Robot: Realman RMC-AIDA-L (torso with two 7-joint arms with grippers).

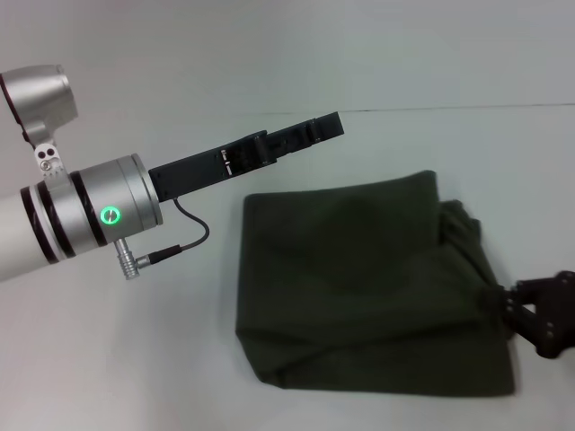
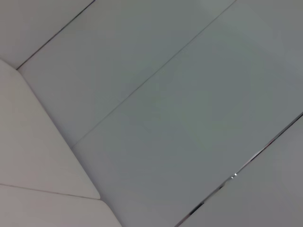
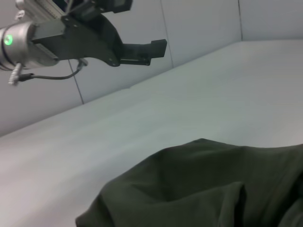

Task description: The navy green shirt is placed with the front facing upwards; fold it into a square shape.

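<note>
The navy green shirt [image 1: 359, 278] lies on the white table [image 1: 135, 359] folded into a rough square, plain dark fabric up, with no lettering or collar showing. Its right edge is gathered into a bunch. My right gripper [image 1: 516, 298] is at the right edge of the head view, shut on that bunched edge low over the table. The right wrist view shows the shirt's folds [image 3: 199, 189] close up. My left gripper [image 1: 316, 128] is raised above the table beyond the shirt's far left corner, open and empty. It also shows in the right wrist view [image 3: 142, 47].
A cable [image 1: 184, 235] loops from the left wrist near the shirt's left side. The left wrist view shows only pale wall panels [image 2: 156, 109]. Bare white table lies left of and in front of the shirt.
</note>
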